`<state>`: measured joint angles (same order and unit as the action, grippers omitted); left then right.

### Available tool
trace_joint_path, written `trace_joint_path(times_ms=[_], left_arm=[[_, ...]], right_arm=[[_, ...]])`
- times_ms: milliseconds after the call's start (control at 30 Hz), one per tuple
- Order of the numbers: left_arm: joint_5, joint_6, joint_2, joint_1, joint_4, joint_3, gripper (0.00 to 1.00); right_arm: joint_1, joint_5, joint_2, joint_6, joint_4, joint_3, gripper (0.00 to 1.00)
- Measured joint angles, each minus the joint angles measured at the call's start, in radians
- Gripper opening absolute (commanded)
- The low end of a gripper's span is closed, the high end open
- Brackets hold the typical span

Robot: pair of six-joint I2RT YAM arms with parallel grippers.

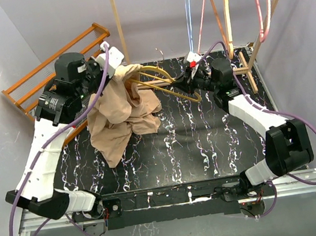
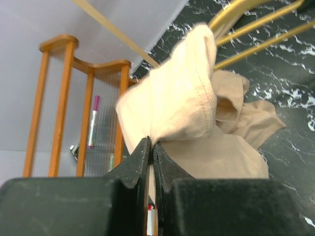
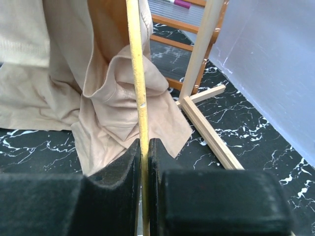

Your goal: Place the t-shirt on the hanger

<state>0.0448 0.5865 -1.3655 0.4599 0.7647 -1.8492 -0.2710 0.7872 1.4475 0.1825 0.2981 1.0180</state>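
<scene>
While left claw (image 2: 151,143) pinches t-shirt (image 2: 182,98) edge, right claw (image 3: 144,143) clamps hanger (image 3: 135,59)

The left arm (image 1: 40,151) is raised from its base at the near left edge of the bench (image 1: 208,146) and bent at the elbow, with the wrist carried over the far left side. The left claw (image 2: 151,142) is pressed shut, and a fold of the t-shirt (image 2: 182,98) is pinched in it. The right arm (image 1: 256,114) is stretched forward and inward, with the wrist pointed leftward. The right claw (image 3: 144,143) is clamped shut on a thin bar of the hanger (image 3: 137,73).
</scene>
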Motion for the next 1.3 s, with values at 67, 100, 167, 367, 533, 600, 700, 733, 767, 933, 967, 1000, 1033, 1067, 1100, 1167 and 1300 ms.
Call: trace_joint_path(times_ms=[67, 100, 167, 367, 533, 600, 700, 733, 767, 933, 967, 1000, 1033, 1067, 1100, 1167, 1300], left_arm=[[-0.001, -0.003, 0.027, 0.0, -0.011, 0.069, 0.0], [-0.002, -0.004, 0.043, 0.0, -0.027, 0.112, 0.0], [-0.006, -0.007, 0.085, 0.0, -0.059, 0.211, 0.0], [-0.03, -0.009, 0.202, -0.019, -0.17, 0.478, 0.0], [-0.028, -0.008, 0.222, -0.084, -0.254, 0.576, 0.0], [-0.026, -0.01, 0.217, -0.108, -0.278, 0.584, 0.03], [-0.022, -0.014, 0.202, -0.14, -0.321, 0.583, 0.4], [-0.022, -0.015, 0.195, -0.147, -0.328, 0.579, 0.53], [-0.022, -0.012, 0.19, -0.151, -0.336, 0.577, 0.61], [-0.005, -0.025, 0.171, -0.163, -0.357, 0.533, 0.76], [0.007, -0.026, 0.172, -0.163, -0.359, 0.522, 0.77], [0.021, -0.025, 0.175, -0.163, -0.361, 0.515, 0.78], [0.036, -0.026, 0.182, -0.163, -0.364, 0.512, 0.78], [0.057, -0.026, 0.192, -0.163, -0.362, 0.512, 0.78], [0.074, -0.029, 0.2, -0.163, -0.36, 0.513, 0.78], [0.126, -0.045, 0.225, -0.163, -0.36, 0.522, 0.76], [0.202, -0.153, 0.277, -0.145, -0.369, 0.563, 0.71]], right_arm=[[0.0, -0.017, -0.01, -0.005, 0.002, 0.0, 0.08], [0.0, -0.022, -0.017, -0.006, 0.001, 0.0, 0.08], [0.001, -0.026, -0.04, -0.005, -0.005, 0.0, 0.08], [0.005, -0.003, -0.158, 0.018, -0.101, -0.003, 0.08], [0.01, 0.023, -0.279, 0.049, -0.174, -0.069, 0.08], [0.012, 0.031, -0.311, 0.056, -0.206, -0.092, 0.08], [0.013, 0.035, -0.337, 0.061, -0.236, -0.109, 0.08], [0.014, 0.037, -0.344, 0.063, -0.243, -0.114, 0.08], [0.014, 0.039, -0.348, 0.064, -0.251, -0.116, 0.08], [0.018, 0.05, -0.348, 0.075, -0.285, -0.116, 0.08], [0.018, 0.053, -0.347, 0.076, -0.288, -0.116, 0.08], [0.018, 0.055, -0.345, 0.077, -0.291, -0.116, 0.08], [0.018, 0.056, -0.342, 0.077, -0.291, -0.116, 0.08], [0.018, 0.056, -0.337, 0.077, -0.29, -0.116, 0.08], [0.018, 0.055, -0.333, 0.077, -0.29, -0.115, 0.08], [0.018, 0.054, -0.318, 0.076, -0.29, -0.114, 0.08], [0.018, 0.048, -0.287, 0.072, -0.289, -0.109, 0.08]])
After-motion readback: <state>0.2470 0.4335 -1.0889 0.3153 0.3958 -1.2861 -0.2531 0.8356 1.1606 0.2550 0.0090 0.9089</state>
